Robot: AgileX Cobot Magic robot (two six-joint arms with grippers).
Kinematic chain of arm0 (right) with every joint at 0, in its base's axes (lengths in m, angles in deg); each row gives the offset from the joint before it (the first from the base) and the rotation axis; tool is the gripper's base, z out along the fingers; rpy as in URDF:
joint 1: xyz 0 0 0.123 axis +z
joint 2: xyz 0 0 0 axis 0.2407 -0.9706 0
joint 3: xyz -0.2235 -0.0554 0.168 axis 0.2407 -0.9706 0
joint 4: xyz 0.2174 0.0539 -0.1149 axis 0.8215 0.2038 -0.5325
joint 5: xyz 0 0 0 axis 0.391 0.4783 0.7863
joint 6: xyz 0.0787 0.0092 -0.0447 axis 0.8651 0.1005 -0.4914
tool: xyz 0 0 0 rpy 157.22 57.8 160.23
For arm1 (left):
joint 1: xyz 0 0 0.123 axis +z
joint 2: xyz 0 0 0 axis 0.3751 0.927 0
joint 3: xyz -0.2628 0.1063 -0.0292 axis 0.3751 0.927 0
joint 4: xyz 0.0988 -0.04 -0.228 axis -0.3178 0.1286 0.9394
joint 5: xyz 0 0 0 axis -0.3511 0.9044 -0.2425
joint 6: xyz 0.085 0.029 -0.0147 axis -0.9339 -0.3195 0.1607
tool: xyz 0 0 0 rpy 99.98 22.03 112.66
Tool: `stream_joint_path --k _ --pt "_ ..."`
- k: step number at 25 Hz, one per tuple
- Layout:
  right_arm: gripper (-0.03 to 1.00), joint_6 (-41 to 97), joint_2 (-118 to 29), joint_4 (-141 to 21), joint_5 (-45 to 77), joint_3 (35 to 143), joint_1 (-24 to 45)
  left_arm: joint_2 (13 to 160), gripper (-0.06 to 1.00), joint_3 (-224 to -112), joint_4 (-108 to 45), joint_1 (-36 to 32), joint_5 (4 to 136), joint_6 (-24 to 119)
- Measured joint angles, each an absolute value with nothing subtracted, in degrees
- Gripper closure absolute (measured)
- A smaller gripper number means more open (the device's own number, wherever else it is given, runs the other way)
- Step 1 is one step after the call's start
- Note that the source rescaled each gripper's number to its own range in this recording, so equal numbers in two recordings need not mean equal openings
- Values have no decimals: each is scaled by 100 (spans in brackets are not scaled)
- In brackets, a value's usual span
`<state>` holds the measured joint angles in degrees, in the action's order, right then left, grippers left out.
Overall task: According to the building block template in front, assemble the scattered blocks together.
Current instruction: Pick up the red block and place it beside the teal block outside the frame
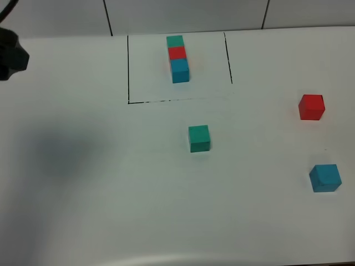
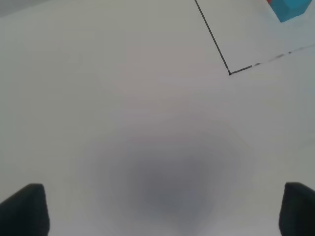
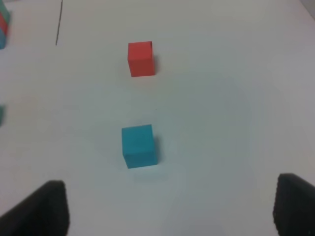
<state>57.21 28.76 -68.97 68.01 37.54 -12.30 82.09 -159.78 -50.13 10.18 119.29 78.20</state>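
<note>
Closest to the lens, dark fingers (image 3: pixel 39 211) of the right gripper (image 3: pixel 165 211), set at opposite edges of its wrist view: jaws spread wide, holding nothing, only white table (image 3: pixel 231 128) between them. Just beyond that gap, blue cube (image 3: pixel 140 146), flat on the surface and touched by nothing. Farther along much the same line, red cube (image 3: pixel 141 59), well apart from the blue. Same on the other arm: left gripper (image 2: pixel 160 211) with jaws spread even wider and nothing held, poised above a soft grey shadow (image 2: pixel 182 172) on bare table.

Seen from the high camera: building block template (image 1: pixel 177 55) at the far middle of the table, three cubes joined in a row running away from the camera (green farthest, red in the centre, blue nearest). Stands inside a thin black rectangle (image 1: pixel 128 69) drawn on the surface, closer to its far side than to its near line. Shows in the left wrist view only as a blue end with a sliver of red, cut by the frame, near one corner of the rectangle.

Alone near the middle of the table, green cube (image 1: pixel 199 138), outside the rectangle on the camera's side and apart from its near line. Red and blue cubes both off to the right, red farther back, blue nearer the front edge, neither touching the other nor the green. At the far left edge of the high view, dark blurred shape (image 1: pixel 10 55) (too little of it to tell which part of the rig).
</note>
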Motion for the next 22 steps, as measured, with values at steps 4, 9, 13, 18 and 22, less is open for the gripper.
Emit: stream_joint_path --k 4,9,13,18,22 --pt "26 5721 2876 -6897 6801 3754 -1230 7457 -1 -15339 -5198 764 12049 8122" --pt "26 5721 2876 -6897 6801 3754 -1230 6449 -1 -14586 -5387 432 12340 8452" --pt "26 5721 2876 -6897 6801 3754 -1230 5574 1 -14021 -5398 428 12450 8550" --pt "26 5721 2876 -6897 6801 3754 -1230 4315 3 -13381 -5338 428 12565 8728" --pt "26 5721 2876 -6897 6801 3754 -1230 3414 4 -12784 -4986 428 12661 8720"
